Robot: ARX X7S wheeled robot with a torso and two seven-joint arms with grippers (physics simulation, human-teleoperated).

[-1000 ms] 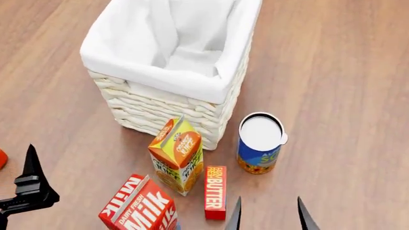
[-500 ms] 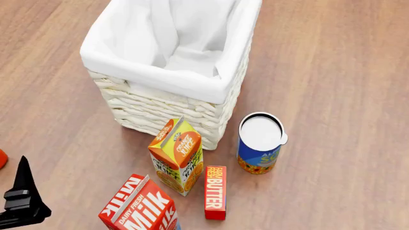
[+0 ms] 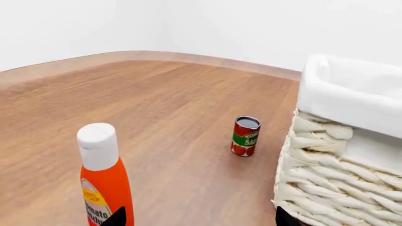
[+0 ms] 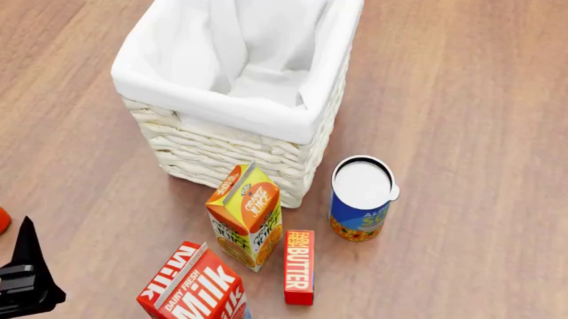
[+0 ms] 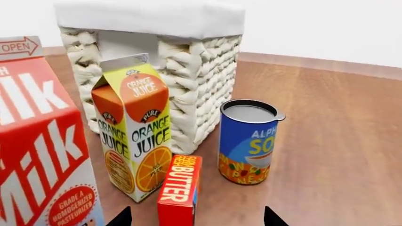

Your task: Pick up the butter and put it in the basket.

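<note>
In the left wrist view, the left claw [image 3: 197,219] stood spread, only its two dark tips showing. A tomato ketchup bottle [image 3: 105,181] stood just beside one tip and the wicker basket [image 3: 339,155] beside the other, with a tomato sauce can [image 3: 245,136] farther ahead between them. No butter showed here.

In the head view, the left claw [image 4: 26,279] had sunk lower toward the corner than a second before, and the right claw, whose tips had shown just past the butter box [image 4: 299,266], had gone out of sight altogether. The butter lay flat on the bench [image 4: 461,100], untouched, between the orange juice carton [image 4: 246,216] and the alphabet soup can [image 4: 360,198], with the milk carton [image 4: 195,286] close by.

In the right wrist view, the right claw [image 5: 196,217] was spread wide, its tips straddling the near end of the butter [image 5: 179,190], though apparently drawn back from it. The pickup had not begun; judging by this, the right arm was lining up again.
</note>
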